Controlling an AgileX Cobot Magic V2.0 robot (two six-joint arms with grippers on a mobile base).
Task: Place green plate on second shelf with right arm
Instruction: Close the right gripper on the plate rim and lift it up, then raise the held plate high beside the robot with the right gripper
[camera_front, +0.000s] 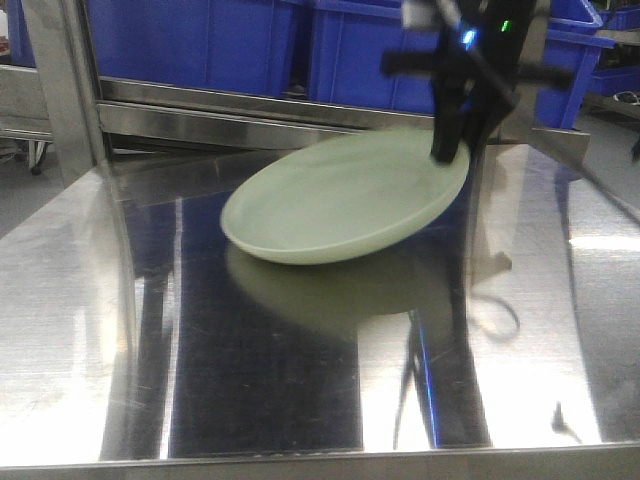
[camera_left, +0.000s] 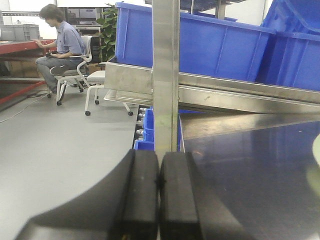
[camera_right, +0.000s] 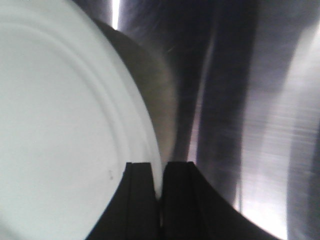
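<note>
Steel shelf (camera_front: 100, 330): broad, mirror-bright top filling most of the front view, streaked with dark reflections.

Blue bins (camera_front: 200, 40): a row of large plastic crates behind the shelf's far edge, on a higher steel ledge.

Upright post (camera_left: 166, 75): a steel column standing at the shelf's left side, seen in the left wrist view.

Seated person (camera_left: 57, 45): far off beyond the shelf's left side, on a wheeled chair (camera_left: 75, 75) at a desk, seen side-on.

Green plate (camera_front: 340, 200): pale sage, plain, over the far-centre of the shelf. It is tilted, with the far right rim raised and the near left rim low above the shelf. I cannot tell whether that low edge touches the steel. Its reflection lies directly beneath.

Right gripper (camera_front: 450, 150): black, reaching down from above the shelf's far right part. The two fingers (camera_right: 137, 200) are pinched onto the plate's raised rim, one inside the rim and one outside, with only the rim's thickness between them.

Left gripper (camera_left: 159, 165): by the shelf's left edge, in front of the post. Its pads are pressed together and nothing is held.
</note>
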